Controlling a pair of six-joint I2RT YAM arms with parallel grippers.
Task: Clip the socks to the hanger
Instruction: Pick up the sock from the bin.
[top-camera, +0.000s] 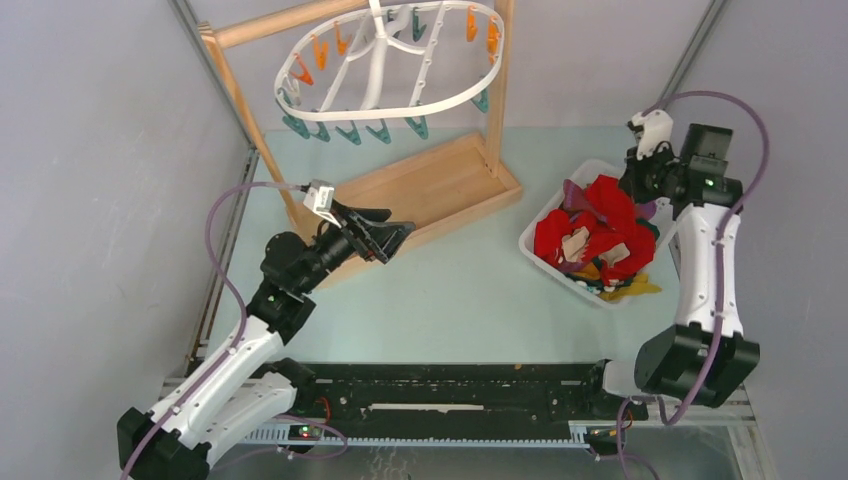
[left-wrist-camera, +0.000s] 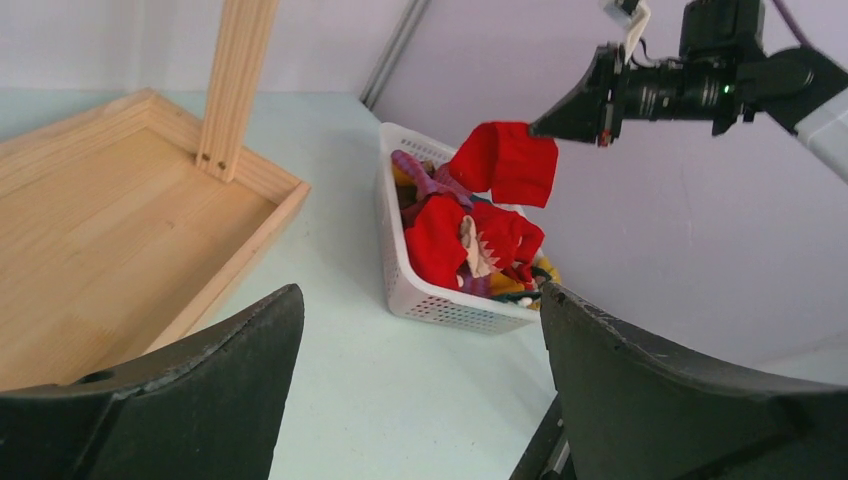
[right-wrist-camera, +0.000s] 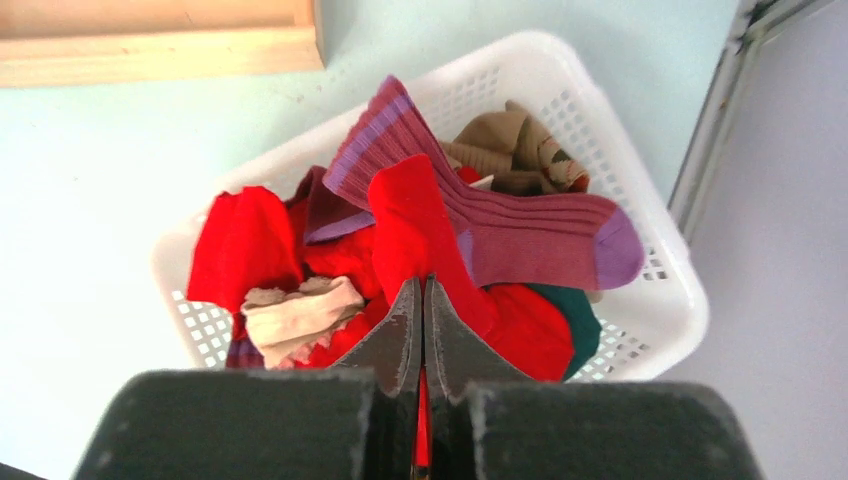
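The white oval hanger (top-camera: 385, 70) with orange and teal clothespins hangs from the wooden stand at the back. The socks (top-camera: 590, 240) lie piled in a white basket (top-camera: 535, 250) on the right. My right gripper (right-wrist-camera: 421, 285) is shut on a plain red sock (right-wrist-camera: 415, 215) and holds it just above the pile; the left wrist view shows the sock (left-wrist-camera: 505, 162) hanging from its tips (left-wrist-camera: 540, 128). A purple sock (right-wrist-camera: 520, 235) lies across the pile. My left gripper (top-camera: 385, 235) is open and empty above the table, jaws wide apart (left-wrist-camera: 420, 292).
The wooden stand's tray base (top-camera: 440, 185) lies beside my left gripper, with its post (left-wrist-camera: 235, 90) upright. Beige (right-wrist-camera: 295, 305) and teal (right-wrist-camera: 575, 310) socks lie in the basket (right-wrist-camera: 660, 300). A grey wall runs close behind the basket.
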